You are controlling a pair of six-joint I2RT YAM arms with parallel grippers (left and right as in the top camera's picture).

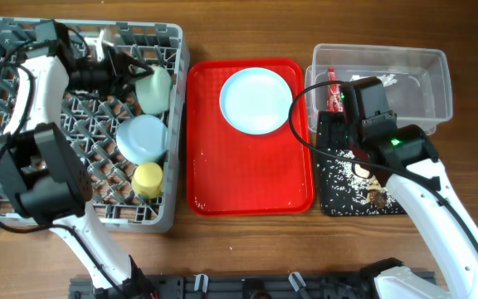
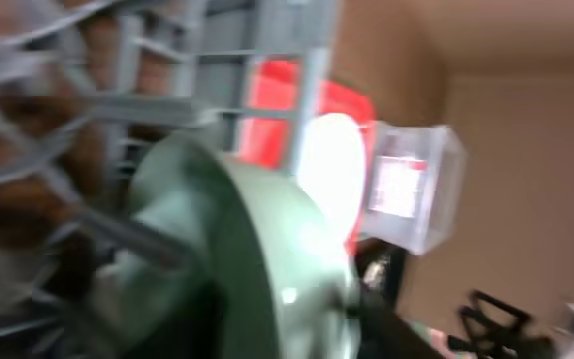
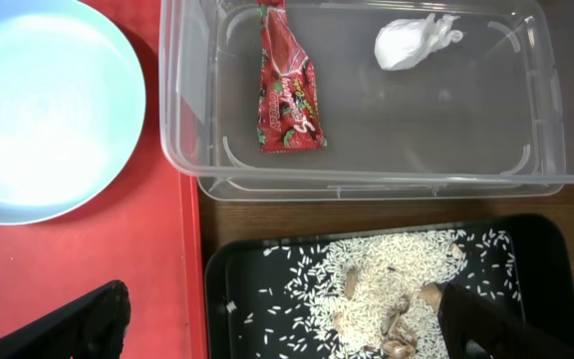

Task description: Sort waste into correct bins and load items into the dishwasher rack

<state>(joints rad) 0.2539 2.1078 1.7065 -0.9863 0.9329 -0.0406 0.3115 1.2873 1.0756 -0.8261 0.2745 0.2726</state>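
Seen from overhead: grey dishwasher rack (image 1: 173,50) at the left of the worktop (image 1: 247,249), loaded along its right side with a pale green bowl (image 1: 156,90) tipped on its side, a pale blue bowl (image 1: 142,137) turned upside down next to it, and a yellow cup (image 1: 148,178) nearest the front. Left gripper (image 1: 123,73) inside the rack, right at the green bowl. Left wrist view blurred and largely filled by that bowl, the jaws partly open, but cannot tell whether they are moving. Red serving tray (image 1: 222,183) at centre, carrying the pale blue plate (image 1: 256,100) at its far end. Clear plastic tub (image 3: 367,184) at the right, containing the red snack wrapper (image 3: 289,85) near its left wall and the crumpled white tissue (image 3: 412,42) well apart from it. Black tray (image 3: 247,289) just in front of the tub, strewn with rice-like food scraps (image 3: 387,289) and a few brown bits. Right gripper (image 3: 282,324) hovering above the black tray, fingers spread wide, nothing held.
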